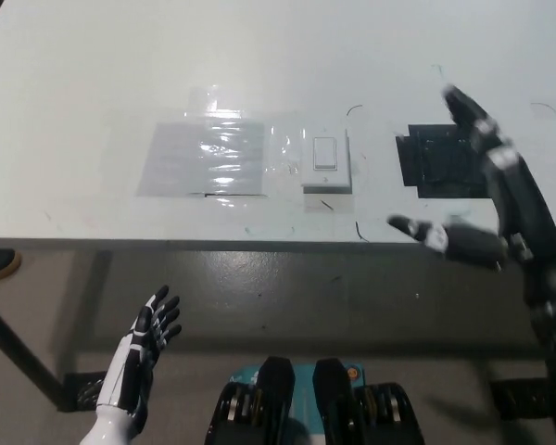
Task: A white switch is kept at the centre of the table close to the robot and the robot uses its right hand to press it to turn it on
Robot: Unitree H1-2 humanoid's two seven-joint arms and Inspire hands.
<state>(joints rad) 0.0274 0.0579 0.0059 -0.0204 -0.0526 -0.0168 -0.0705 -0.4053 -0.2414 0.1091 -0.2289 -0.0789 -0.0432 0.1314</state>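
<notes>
**While both hands are spread, the switch is sitting untouched**

While the white left hand (151, 326) is resting low at the left, below the table's near edge, it is holding nothing and its fingers are fanning apart. Above it, the white table (93, 74) is filling the upper part of the view. A clear taped sheet (204, 158) is lying flat on the tabletop and catching glare, just left of the white switch (325, 159), which is sitting near the table's middle, close to the near edge. To the right of the switch, and apart from it, a black patch (437, 165) is marking the surface. Farthest right, the black right hand (486, 199) is hovering over that patch and the table edge, fingers splayed and gripping nothing, one pointing leftward toward the switch without touching it.
</notes>
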